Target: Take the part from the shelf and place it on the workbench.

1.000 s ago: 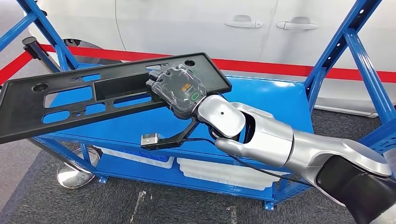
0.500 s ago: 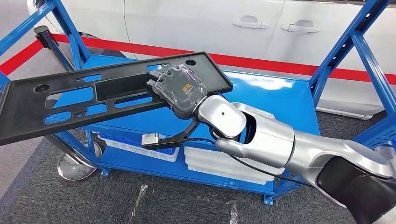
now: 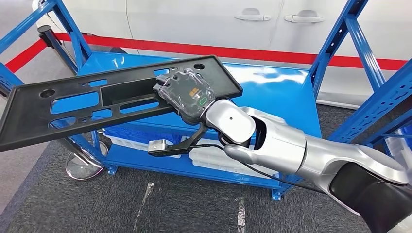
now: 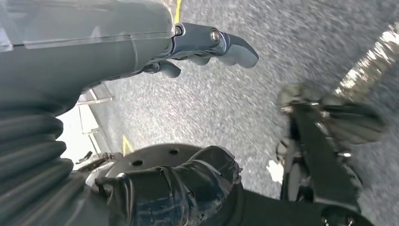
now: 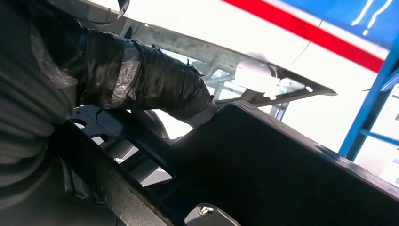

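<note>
A blue metal shelving rack [image 3: 286, 97] is seen across the middle of the head view, with slanted perforated uprights [image 3: 362, 48] at the upper right and upper left. White trays [image 3: 214, 162] are stored on its lower level. Behind it, along the top of the frame, a white car [image 3: 194, 19] with two door handles [image 3: 250, 16] is parked, crossed by a red barrier belt [image 3: 272, 54]. A chrome stanchion base [image 3: 83, 167] is set at the lower left on dark grey speckled carpet [image 3: 184, 208].
</note>
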Action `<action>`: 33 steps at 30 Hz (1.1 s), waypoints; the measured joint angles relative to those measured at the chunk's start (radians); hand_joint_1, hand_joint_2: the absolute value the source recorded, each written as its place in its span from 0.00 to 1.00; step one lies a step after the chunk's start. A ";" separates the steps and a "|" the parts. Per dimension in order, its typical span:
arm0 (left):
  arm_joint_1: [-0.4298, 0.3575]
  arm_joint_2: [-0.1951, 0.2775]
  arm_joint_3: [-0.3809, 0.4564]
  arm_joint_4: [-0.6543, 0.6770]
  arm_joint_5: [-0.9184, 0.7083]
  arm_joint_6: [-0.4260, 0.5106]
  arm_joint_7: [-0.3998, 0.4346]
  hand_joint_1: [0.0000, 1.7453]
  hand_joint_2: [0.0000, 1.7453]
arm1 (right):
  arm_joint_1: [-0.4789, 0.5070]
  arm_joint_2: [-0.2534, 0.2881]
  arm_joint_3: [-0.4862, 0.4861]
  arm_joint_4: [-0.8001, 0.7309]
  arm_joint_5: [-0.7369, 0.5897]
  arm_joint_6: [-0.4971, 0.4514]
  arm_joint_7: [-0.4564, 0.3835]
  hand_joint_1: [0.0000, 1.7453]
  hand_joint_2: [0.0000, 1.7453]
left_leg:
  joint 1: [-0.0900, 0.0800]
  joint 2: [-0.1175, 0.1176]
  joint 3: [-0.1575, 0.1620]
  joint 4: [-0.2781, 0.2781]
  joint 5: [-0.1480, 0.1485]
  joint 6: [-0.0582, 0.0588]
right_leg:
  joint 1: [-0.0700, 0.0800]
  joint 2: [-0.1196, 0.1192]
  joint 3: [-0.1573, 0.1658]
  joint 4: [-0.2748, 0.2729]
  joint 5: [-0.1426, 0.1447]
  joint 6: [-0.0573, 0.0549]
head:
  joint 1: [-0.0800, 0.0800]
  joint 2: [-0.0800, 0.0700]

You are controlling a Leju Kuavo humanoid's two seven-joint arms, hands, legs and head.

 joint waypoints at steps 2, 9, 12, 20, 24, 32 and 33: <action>-0.001 0.000 0.000 0.000 -0.003 0.000 0.000 0.00 1.00 | 0.001 0.000 0.003 0.000 0.000 0.002 0.000 1.00 1.00 | 0.003 0.000 0.085 -0.090 0.044 -0.001 | -0.003 0.000 -0.024 0.005 0.017 0.008 | 0.000 0.000; -0.007 0.000 -0.003 0.000 -0.006 0.002 0.008 0.00 1.00 | 0.004 -0.004 0.003 0.000 -0.003 0.008 0.005 1.00 1.00 | -0.007 0.001 0.193 -0.290 0.053 0.042 | -0.001 0.001 -0.049 0.008 0.036 0.048 | -0.001 0.000; -0.007 0.000 -0.004 0.000 -0.006 0.002 0.009 0.00 1.00 | 0.007 -0.007 0.003 0.000 -0.003 0.009 0.006 1.00 1.00 | -0.005 0.009 0.156 -0.293 0.090 0.065 | 0.000 0.003 -0.093 0.157 -0.107 0.051 | 0.006 0.000; -0.006 0.000 -0.005 0.000 -0.006 0.004 0.019 0.00 1.00 | 0.014 -0.009 0.004 0.001 -0.001 0.013 0.009 1.00 1.00 | -0.012 0.008 0.038 -0.243 0.151 0.047 | 0.005 0.005 0.094 0.045 -0.093 0.044 | 0.006 0.000; -0.002 0.002 -0.010 0.001 -0.006 0.006 0.020 0.00 1.00 | 0.016 -0.008 0.006 0.004 0.000 0.014 0.010 1.00 1.00 | -0.007 0.006 0.017 -0.240 0.159 0.023 | 0.006 0.004 0.082 0.008 -0.075 0.019 | 0.008 0.000; -0.003 0.002 -0.019 0.001 -0.006 0.000 0.013 0.00 1.00 | 0.027 -0.007 0.012 0.004 -0.005 0.013 0.010 1.00 1.00 | -0.001 0.006 0.043 -0.029 0.040 0.006 | 0.003 0.000 -0.017 0.010 0.006 0.006 | 0.003 0.000; -0.005 0.002 -0.019 0.001 -0.006 0.000 0.016 0.00 1.00 | 0.029 -0.007 0.012 0.004 -0.006 0.013 0.010 1.00 1.00 | -0.002 0.005 0.095 -0.093 0.049 0.010 | 0.003 0.000 -0.027 0.012 0.015 0.010 | 0.003 0.000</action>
